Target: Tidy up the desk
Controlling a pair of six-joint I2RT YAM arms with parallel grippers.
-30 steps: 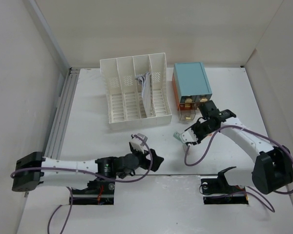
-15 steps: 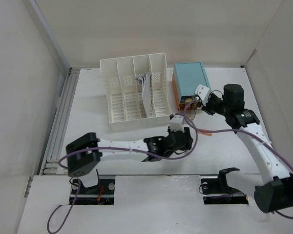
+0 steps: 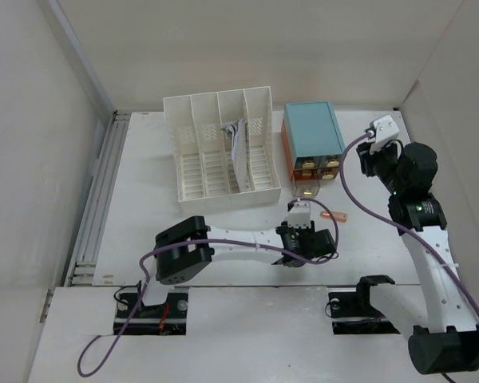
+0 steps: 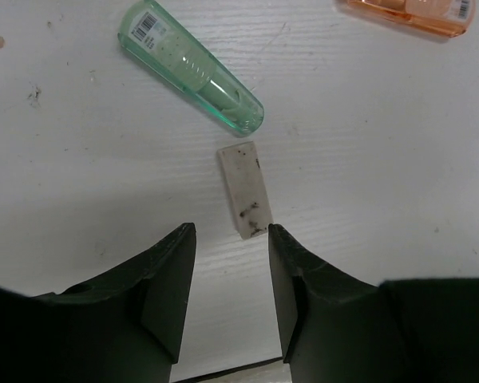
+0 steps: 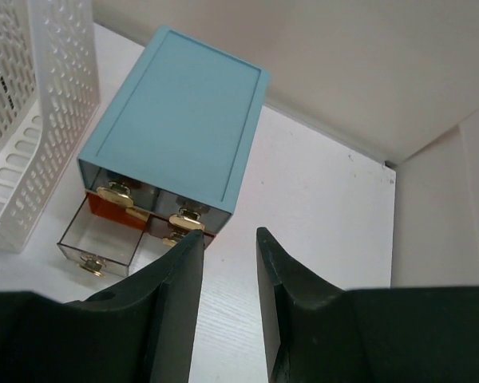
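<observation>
The orange translucent plastic tube (image 4: 407, 14) is cut off by the upper edge of the left wrist view. The white perforated plastic file rack (image 5: 24, 120), left of the teal-topped drawer box (image 5: 176, 112), is cut off at the frame's edge. The box's clear pulled-out drawer (image 5: 104, 239) looks empty.

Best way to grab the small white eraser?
Likely best: pinch the eraser across its two long sides, mid-length, straight down with the left gripper. It lies flat and narrow, desk bare along both sides; the green tube is off its far end.
</observation>
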